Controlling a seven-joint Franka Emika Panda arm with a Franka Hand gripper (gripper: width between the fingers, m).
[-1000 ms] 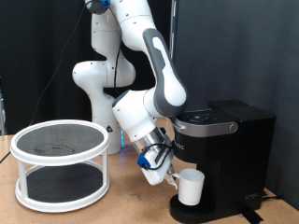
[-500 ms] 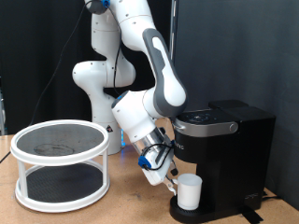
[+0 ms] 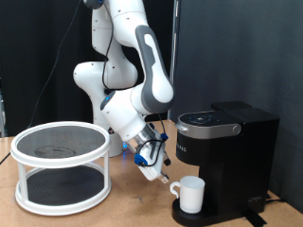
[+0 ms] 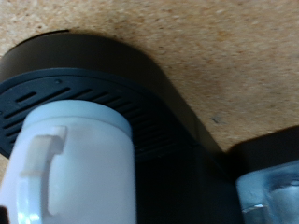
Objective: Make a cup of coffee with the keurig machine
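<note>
Cup: the white cup [image 3: 191,194] stands upright on the round drip base of the keurig machine [image 3: 227,151], under the brew head, its handle turned toward the exterior view's left; the wrist view shows it [image 4: 79,168] on the ribbed black base with the handle facing the camera.
Machine: it sits at the right end of the wooden table [image 3: 123,210], lid down.
Gripper: the gripper [image 3: 154,163] hangs in the air just left of the machine and above the cup's handle, apart from both; nothing sits between its fingers, and they are spread.
Other: a white two-tier round rack [image 3: 62,165] with mesh shelves stands near the table's left edge.
Risk: the hand is near the handle, so a low sideways sweep could catch it and drag the cup off the base; a cup left off-centre would likely let coffee miss the rim.
</note>
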